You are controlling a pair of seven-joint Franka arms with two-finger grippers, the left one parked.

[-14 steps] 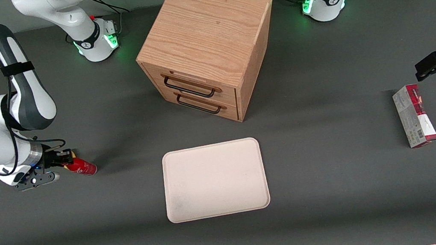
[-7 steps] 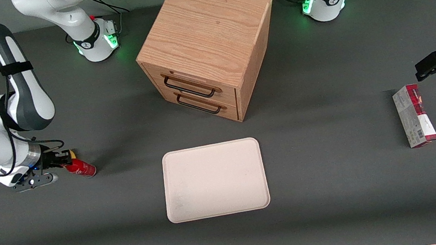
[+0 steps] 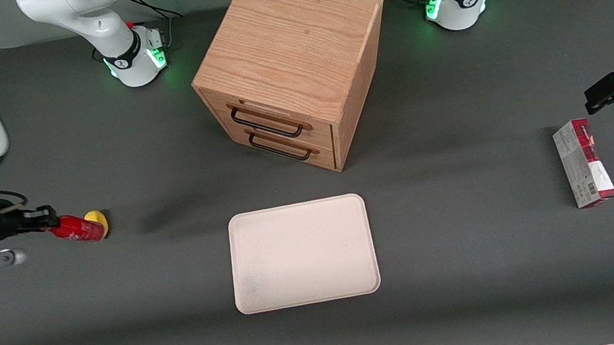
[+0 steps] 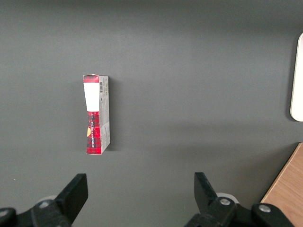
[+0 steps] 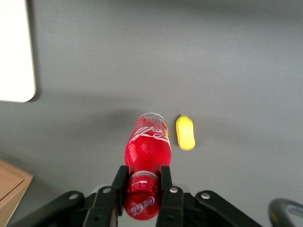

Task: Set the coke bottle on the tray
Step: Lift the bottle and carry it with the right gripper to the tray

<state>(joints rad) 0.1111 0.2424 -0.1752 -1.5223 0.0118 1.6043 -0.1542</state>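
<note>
Now gripper [image 3: 47,225] points almost straight down above the table's working-arm end, jaws clamped on coke bottle [image 3: 75,229] neck, well apart from tray [image 3: 302,253].

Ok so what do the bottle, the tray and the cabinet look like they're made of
The coke bottle, held at its neck by the gripper toward the working arm's end of the table, looks like glossy translucent red plastic, judging by its sheen. The tray seems matte cream plastic, smooth and faintly smudged, though that's uncertain. The cabinet shows clear oak-like wood grain, possibly veneer, with dark, likely metal, handles.
</note>
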